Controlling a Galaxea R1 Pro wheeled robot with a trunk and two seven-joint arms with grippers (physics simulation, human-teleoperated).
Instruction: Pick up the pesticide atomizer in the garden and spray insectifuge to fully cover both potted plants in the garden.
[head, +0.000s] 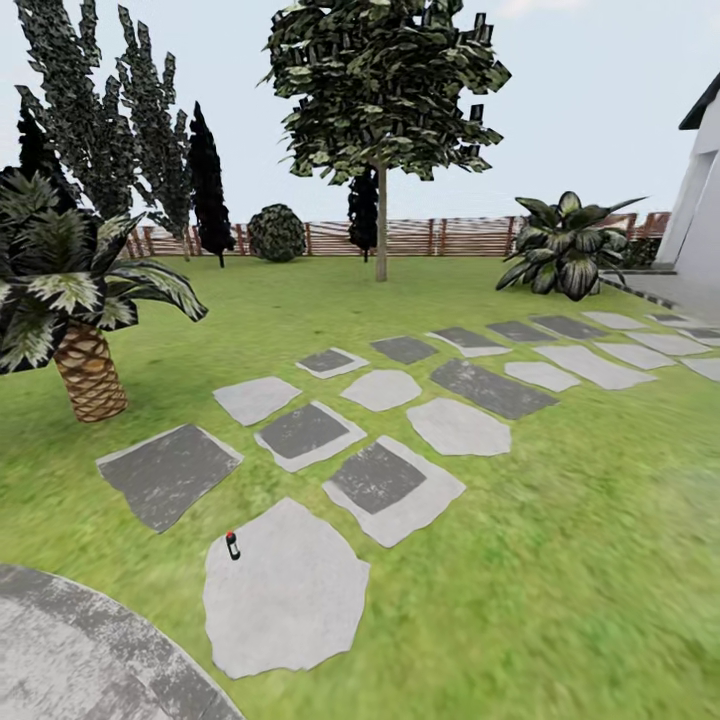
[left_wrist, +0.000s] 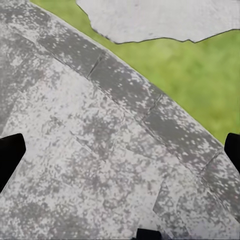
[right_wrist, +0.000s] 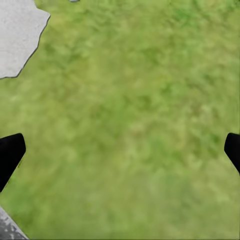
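Observation:
The pesticide atomizer (head: 233, 545), a tiny dark bottle with a red top, stands upright on the near pale stepping stone (head: 285, 590) in the garden, close to that stone's far left edge. My left gripper (left_wrist: 120, 150) is open, its dark fingertips (left_wrist: 10, 155) spread wide over the grey stone patio (left_wrist: 90, 150). The right gripper (right_wrist: 120, 152) is open too, with fingertips (right_wrist: 10, 155) far apart above bare grass (right_wrist: 130, 115). Nothing is held by either one. The potted plants are in view.
A curved grey patio edge (head: 80, 650) lies at the near left. Stepping stones (head: 380, 480) lead away to the right toward a building (head: 700, 190). A palm (head: 85, 300) stands at left, a tree (head: 380, 130) and a wooden fence (head: 440, 237) at the back, a broad-leaved plant (head: 565, 245) at right.

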